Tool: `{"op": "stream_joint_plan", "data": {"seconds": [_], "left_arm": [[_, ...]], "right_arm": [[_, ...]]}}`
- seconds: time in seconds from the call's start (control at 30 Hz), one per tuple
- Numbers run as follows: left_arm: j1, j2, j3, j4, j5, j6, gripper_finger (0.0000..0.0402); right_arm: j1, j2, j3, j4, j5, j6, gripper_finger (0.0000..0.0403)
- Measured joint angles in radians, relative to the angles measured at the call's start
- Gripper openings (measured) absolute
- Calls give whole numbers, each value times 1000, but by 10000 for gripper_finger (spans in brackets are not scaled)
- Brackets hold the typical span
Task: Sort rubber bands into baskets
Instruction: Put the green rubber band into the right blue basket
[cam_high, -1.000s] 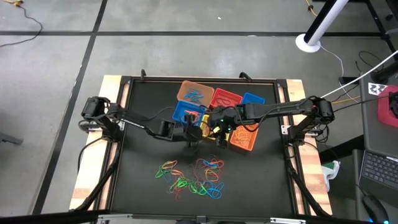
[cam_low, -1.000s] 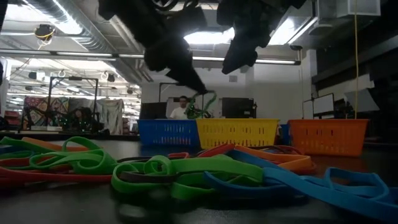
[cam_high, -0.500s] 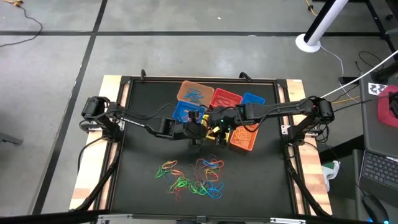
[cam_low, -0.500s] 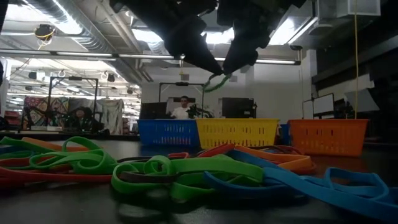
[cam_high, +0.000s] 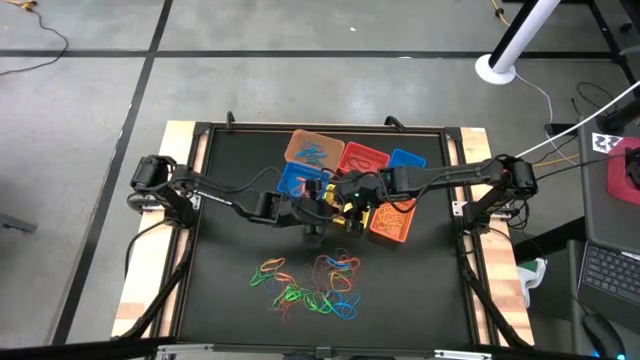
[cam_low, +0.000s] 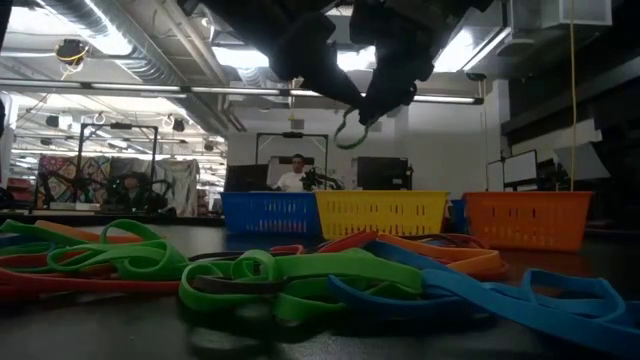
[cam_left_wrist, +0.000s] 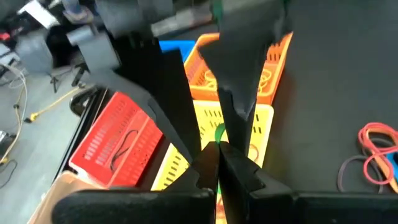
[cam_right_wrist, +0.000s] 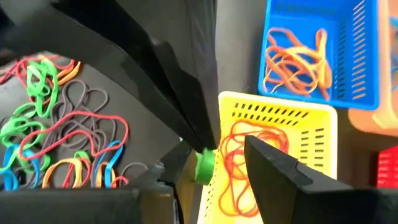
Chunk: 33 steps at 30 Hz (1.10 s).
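Left gripper (cam_left_wrist: 217, 155): clenched on a thin green rubber band (cam_low: 349, 131), pinching it between its dark fingertips and holding it up in the air above the yellow perforated plastic basket (cam_low: 381, 213).
Right gripper (cam_right_wrist: 211, 158): fingers stand apart, on either side of the same green band; its tips meet the left gripper's tips over the yellow basket, but whether they press the band I cannot tell.
Held band: in the low view it hangs as a small loop under the two dark gripper tips, well clear of the table.
Loose rubber bands (cam_high: 310, 285): a tangled pile of red, orange, yellow, green and blue loops on the black table mat (cam_high: 220, 290), on the near side of the table, well apart from the baskets.
Baskets: a cluster at the far middle of the mat, touching each other; a tan-orange basket (cam_high: 310, 148) with blue bands in it, a red basket (cam_high: 364, 158), a blue basket (cam_high: 408, 160) beside the red one, a second blue basket (cam_right_wrist: 311, 53) holding orange bands, the yellow basket with red-orange bands lying in it, and an orange basket (cam_high: 392, 225) at the right end of the cluster.
Arms: both dark arms reach in from the table's two sides and meet at the middle, over the baskets.
Room beyond: a person (cam_low: 293, 175) sits far behind the table.
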<state>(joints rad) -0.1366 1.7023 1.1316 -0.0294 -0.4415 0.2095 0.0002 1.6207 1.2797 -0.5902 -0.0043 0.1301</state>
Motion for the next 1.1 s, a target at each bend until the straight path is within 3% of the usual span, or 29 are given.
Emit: {"op": "stream_joint_plan", "data": {"seconds": [0.13, 0.33, 0.63, 1.1], "left_arm": [[-1, 0, 0, 25, 4, 7, 3], [-1, 0, -1, 17, 4, 44, 4], [5, 0, -1, 20, -16, -45, 4], [60, 0, -2, 12, -40, -154, 4]], "right_arm": [[-1, 0, 0, -44, -21, -1, 114], [-1, 0, 0, -62, -23, -8, 13], [-13, -19, 0, -111, -3, -37, 6], [-154, -51, 1, -226, 12, -86, 2]]}}
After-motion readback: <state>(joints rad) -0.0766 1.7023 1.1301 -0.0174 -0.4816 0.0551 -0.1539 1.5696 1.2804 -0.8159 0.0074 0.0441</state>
